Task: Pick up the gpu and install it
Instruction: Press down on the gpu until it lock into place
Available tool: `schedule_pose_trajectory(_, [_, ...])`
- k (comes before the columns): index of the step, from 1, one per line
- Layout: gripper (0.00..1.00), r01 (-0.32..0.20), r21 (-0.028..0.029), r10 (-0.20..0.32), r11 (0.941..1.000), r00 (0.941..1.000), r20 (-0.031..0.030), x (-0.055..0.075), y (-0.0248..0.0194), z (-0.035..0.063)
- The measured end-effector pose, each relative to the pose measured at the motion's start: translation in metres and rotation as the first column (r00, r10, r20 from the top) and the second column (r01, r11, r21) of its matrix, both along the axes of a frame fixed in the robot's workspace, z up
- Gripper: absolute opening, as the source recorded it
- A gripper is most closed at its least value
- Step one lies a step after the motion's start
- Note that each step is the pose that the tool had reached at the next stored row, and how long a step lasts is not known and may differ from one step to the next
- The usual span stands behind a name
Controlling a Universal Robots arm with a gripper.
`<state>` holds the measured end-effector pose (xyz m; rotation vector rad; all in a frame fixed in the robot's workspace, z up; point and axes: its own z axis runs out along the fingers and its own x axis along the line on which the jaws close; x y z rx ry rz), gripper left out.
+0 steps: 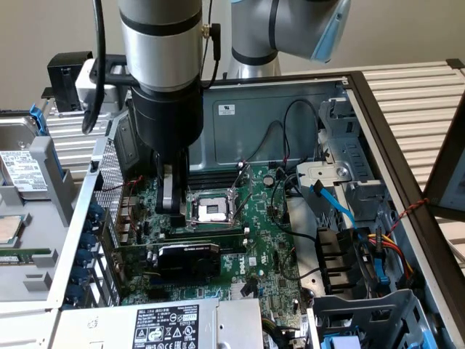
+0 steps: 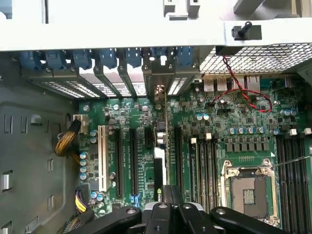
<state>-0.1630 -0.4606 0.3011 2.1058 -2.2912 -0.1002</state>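
The claw (image 1: 169,203) is clenched, its black fingers (image 1: 168,190) hanging just above the green main board (image 1: 265,251) beside the empty square chip socket (image 1: 208,211). It holds nothing. The graphics card (image 1: 185,256) stands upright in a slot of the board, nearer the camera than the claw and apart from it, its fan facing the near side and its metal end toward the exterior view's left wall of the open computer case (image 1: 254,116). In the wrist view the card (image 2: 162,146) appears edge-on among the long slots (image 2: 119,161)
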Motion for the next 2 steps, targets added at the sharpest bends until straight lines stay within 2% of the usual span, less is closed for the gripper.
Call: schedule_pose_trajectory(2, [0.11,0.0,0.0,0.0,1.0,1.0,0.0,0.0,0.0,0.0])
